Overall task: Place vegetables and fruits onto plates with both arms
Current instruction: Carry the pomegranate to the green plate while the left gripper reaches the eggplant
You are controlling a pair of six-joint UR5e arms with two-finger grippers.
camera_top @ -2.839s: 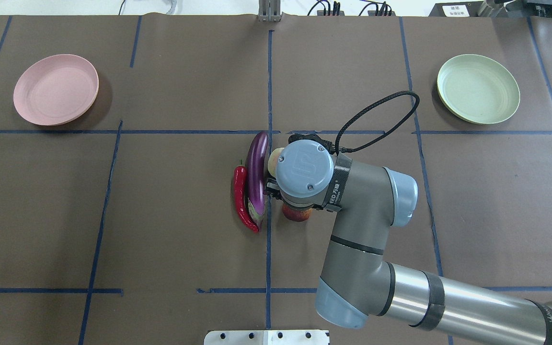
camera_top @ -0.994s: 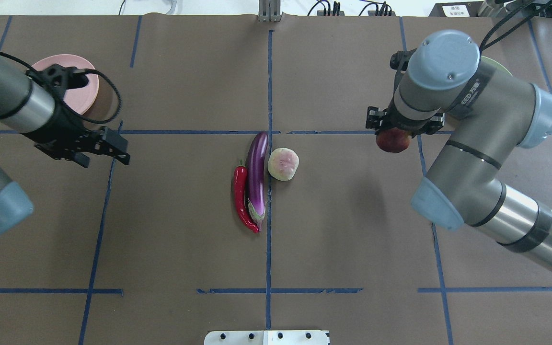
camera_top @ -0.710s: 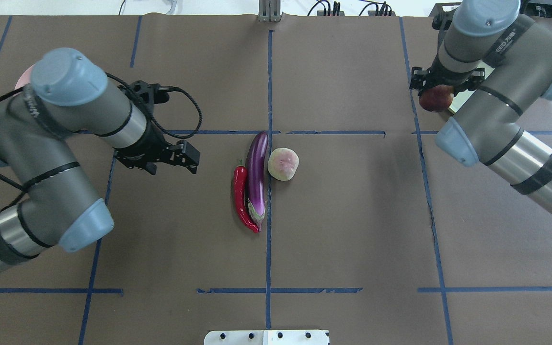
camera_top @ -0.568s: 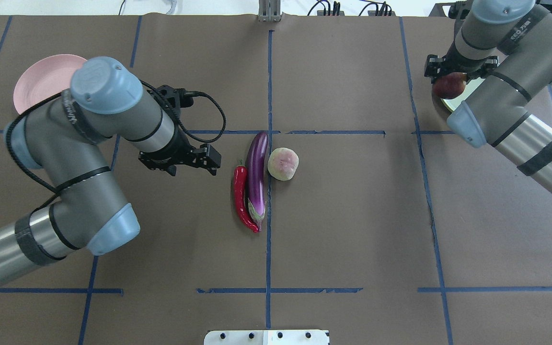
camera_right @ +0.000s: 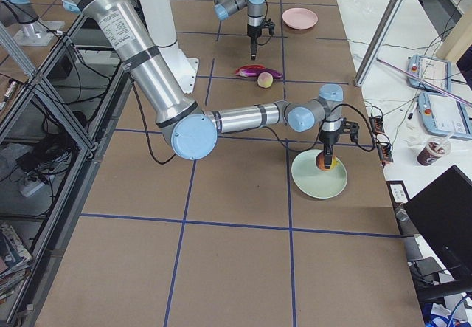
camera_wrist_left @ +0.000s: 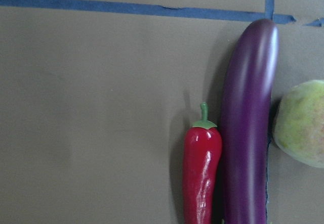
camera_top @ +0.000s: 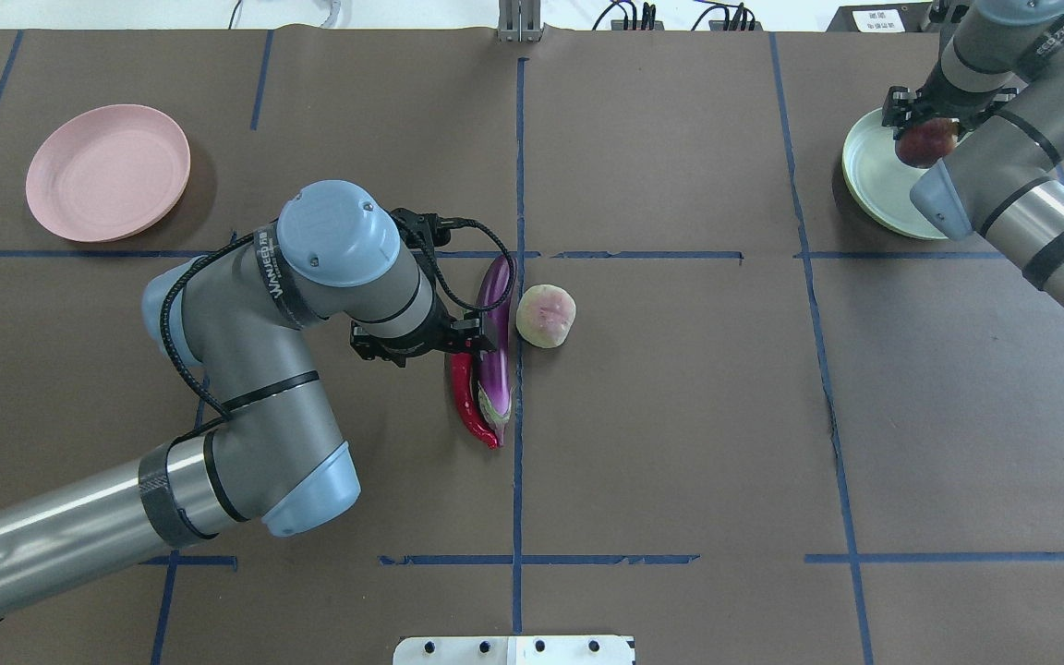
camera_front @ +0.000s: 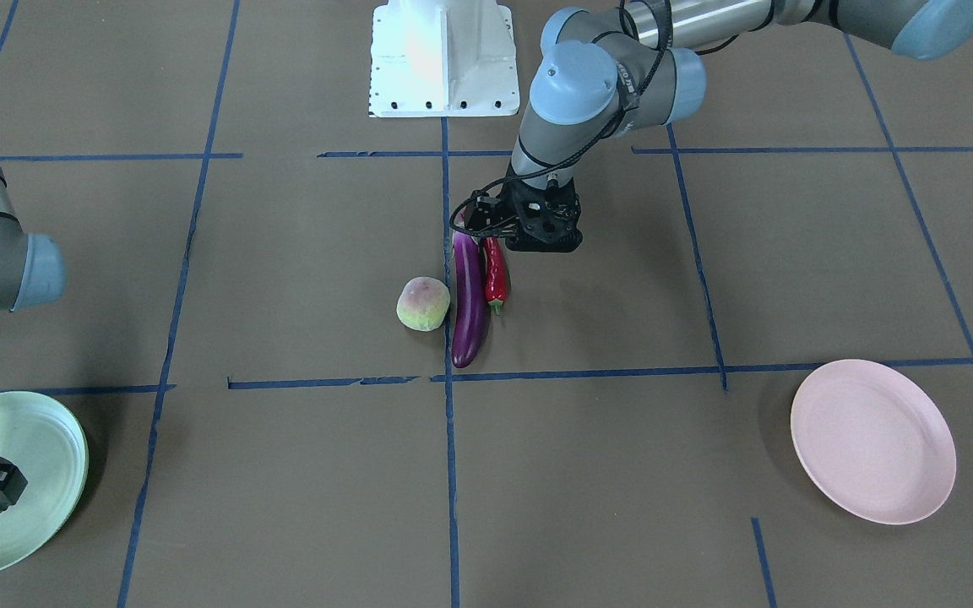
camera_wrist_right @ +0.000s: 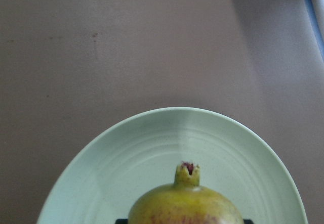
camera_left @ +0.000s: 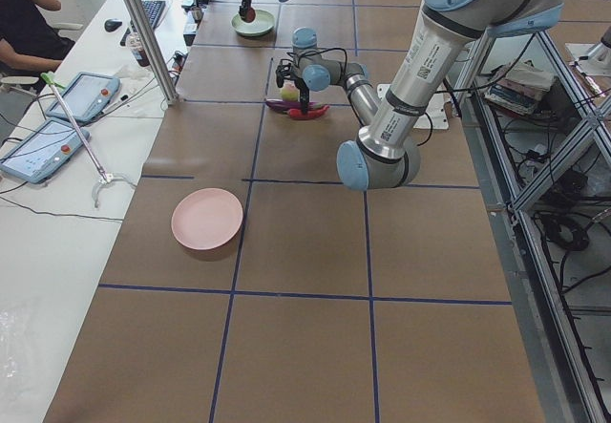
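Plates: two — pink plate (camera_top: 107, 173); green plate (camera_top: 869, 171)
Fruits: two — peach (camera_top: 545, 316); pomegranate (camera_wrist_right: 187, 204)
Vegetables: two — eggplant (camera_top: 495, 369); chili (camera_top: 469, 411)
Right gripper (camera_top: 927, 139): grips pomegranate
Left gripper (camera_front: 533, 236): empty

the left arm (camera_top: 250, 369) and right arm (camera_top: 1017, 180) are matte grey tubes with brushed-silver forearms, black bands and rounded light blue joint caps (camera_top: 338, 233). white lettering (camera_top: 266, 268) marks each wrist, small screws dot the caps, and a black cable (camera_top: 498, 245) loops beside the left wrist.
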